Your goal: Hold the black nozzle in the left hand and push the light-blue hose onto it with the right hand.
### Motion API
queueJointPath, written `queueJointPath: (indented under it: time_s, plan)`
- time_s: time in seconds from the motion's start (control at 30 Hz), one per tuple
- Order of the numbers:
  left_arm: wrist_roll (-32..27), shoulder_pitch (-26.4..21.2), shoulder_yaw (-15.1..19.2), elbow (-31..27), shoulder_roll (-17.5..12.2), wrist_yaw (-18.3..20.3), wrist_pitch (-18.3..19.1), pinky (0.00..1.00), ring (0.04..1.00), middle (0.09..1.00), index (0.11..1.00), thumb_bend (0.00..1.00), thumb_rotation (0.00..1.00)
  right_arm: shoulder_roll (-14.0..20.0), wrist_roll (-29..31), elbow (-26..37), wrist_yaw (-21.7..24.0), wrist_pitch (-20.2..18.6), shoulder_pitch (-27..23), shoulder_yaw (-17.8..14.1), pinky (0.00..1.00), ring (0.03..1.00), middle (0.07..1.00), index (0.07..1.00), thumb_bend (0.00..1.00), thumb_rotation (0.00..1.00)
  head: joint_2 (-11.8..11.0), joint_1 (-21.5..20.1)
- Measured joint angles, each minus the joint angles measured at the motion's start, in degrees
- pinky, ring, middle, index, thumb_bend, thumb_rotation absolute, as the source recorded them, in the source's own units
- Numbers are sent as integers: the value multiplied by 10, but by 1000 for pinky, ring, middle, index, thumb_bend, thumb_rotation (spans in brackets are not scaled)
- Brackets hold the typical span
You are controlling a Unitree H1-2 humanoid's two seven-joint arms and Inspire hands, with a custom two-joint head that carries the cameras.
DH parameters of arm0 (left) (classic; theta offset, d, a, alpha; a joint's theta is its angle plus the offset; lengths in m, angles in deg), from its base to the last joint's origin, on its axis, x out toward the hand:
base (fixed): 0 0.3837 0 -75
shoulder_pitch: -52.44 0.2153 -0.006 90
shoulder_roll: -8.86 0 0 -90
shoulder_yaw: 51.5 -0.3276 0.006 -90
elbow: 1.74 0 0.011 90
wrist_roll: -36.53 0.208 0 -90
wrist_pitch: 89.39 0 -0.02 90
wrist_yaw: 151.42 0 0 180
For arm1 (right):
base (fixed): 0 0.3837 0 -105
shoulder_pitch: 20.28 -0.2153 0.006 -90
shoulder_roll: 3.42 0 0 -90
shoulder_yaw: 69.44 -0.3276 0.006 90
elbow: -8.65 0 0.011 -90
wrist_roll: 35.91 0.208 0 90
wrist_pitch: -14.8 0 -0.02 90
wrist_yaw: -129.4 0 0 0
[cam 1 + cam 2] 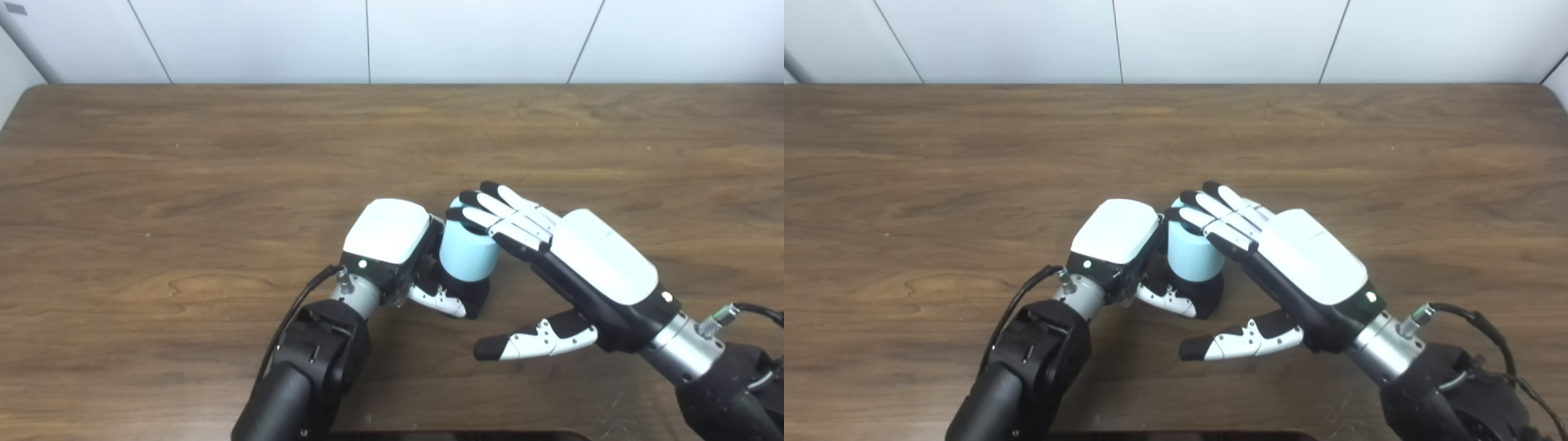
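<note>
- Left eye view gives you the wooden tabletop [184, 159] from above, with both arms coming in over its near edge and meeting a little right of the middle, closer to the near edge than the far one.
- You see the light-blue hose [468, 251] as a short, stubby cylinder, pale blue with a matte, smooth wall, standing roughly upright.
- Your view of its top end is mostly covered by fingers; only a sliver of blue rim shows behind them.
- Under the hose sits the black nozzle [471, 293], a dark, wider base piece; the blue cylinder rises straight out of it, so the two are touching, but you cannot tell how deep one sits in the other.
- Your left hand [401, 254] is clenched round the nozzle from the left side: its white back faces up, and its thumb [438, 299] wraps across the front of the black base.
- Your right hand [569, 263] is not grasping anything: its fingers [502, 214] lie straight and together, tips resting on the top of the hose from the right, palm tilted down.
- You can see the right thumb [533, 340] sticking out toward the left, well clear of the hose and hanging above the tabletop.
</note>
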Motion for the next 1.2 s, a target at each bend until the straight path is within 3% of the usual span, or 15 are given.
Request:
queueJointPath:
  time_s: [0.17, 0.57, 1.2]
  plan:
    - [1, 0, -1, 0, 1, 2, -3, 805, 652, 540, 456, 518, 0, 12, -9, 0, -2, 3, 0, 14, 940, 972, 930, 886, 633, 958, 0, 0]
    - [0, 2, 0, -9, 1, 24, -7, 807, 644, 534, 464, 519, 0, 24, -31, -7, -40, 18, 36, 41, 985, 978, 938, 904, 636, 927, 4, 0]
    - [-3, 1, 6, -10, -1, 29, -10, 822, 673, 551, 448, 515, 0, 32, -21, -17, -49, 18, 27, 47, 977, 996, 957, 926, 603, 933, 2, -3]
